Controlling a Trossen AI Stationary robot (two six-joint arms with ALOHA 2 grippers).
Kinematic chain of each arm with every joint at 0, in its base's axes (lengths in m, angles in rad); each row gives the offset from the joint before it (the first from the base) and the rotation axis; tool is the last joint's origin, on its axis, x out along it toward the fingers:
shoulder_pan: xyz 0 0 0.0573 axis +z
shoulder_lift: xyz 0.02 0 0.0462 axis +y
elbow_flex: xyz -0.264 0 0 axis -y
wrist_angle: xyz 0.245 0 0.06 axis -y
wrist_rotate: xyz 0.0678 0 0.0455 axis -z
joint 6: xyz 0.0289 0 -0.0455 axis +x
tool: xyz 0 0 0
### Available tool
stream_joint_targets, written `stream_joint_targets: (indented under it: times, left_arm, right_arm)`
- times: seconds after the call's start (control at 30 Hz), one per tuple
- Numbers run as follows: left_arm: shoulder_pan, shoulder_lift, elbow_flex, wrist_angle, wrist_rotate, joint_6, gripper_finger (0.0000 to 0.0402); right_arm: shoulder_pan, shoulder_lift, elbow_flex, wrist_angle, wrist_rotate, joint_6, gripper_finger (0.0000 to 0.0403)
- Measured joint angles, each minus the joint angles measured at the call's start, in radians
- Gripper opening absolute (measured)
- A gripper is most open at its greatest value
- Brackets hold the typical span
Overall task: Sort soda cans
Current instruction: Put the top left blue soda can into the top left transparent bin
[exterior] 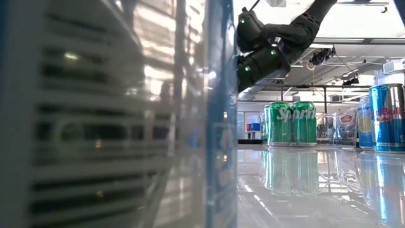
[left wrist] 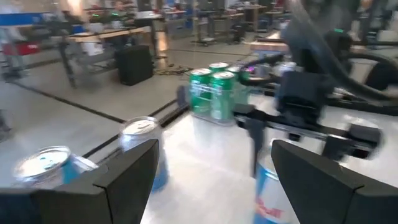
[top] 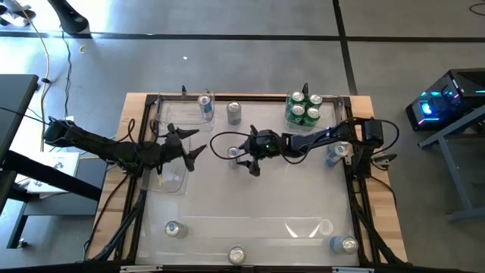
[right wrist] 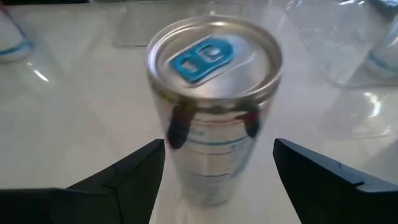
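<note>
My right gripper (top: pixel 245 155) (right wrist: pixel 219 147) is open near the table's middle. Its fingers stand on either side of an upright silver can with a blue tab (right wrist: pixel 211 106) (top: pixel 234 152), with a gap on each side. My left gripper (top: pixel 192 144) (left wrist: pixel 214 149) is open, left of the middle, and faces the right gripper. A cluster of green cans (top: pixel 303 111) (left wrist: pixel 214 92) (exterior: pixel 291 123) stands at the far edge. Two cans (top: pixel 205 104) (top: pixel 233 113) stand at the far edge, one (top: pixel 337 153) under the right arm, and three (top: pixel 174 228) (top: pixel 236 255) (top: pixel 345 244) along the near edge.
A clear plastic tray (top: pixel 173 179) lies below the left gripper and another (top: pixel 303 227) lies near the near edge. In the low view a can (exterior: pixel 126 114) stands right before the camera and fills the picture's left half; blue cans (exterior: pixel 386 118) stand at its right.
</note>
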Motion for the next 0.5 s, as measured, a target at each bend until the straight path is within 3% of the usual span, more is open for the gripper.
stream_joint_targets:
  times: [0.07,0.23,0.37,0.5]
  left_arm:
    - [-0.003,0.012,0.000,0.001,0.027,0.015,0.0310]
    - [-0.002,0.126,0.018,-0.015,-0.029,0.031,0.0310]
    - [-0.003,0.259,0.112,-0.055,0.067,0.041,0.0310]
    - [-0.003,0.402,0.229,-0.112,0.127,0.094,0.0310]
  right_arm:
    - [0.000,-0.007,0.000,-0.014,0.020,-0.026,0.0296]
    - [0.018,-0.075,0.000,-0.153,0.098,-0.071,0.0296]
    - [0.042,-0.128,0.000,-0.242,0.196,-0.110,0.0296]
    - [0.022,-0.132,0.002,-0.252,0.193,-0.114,0.0295]
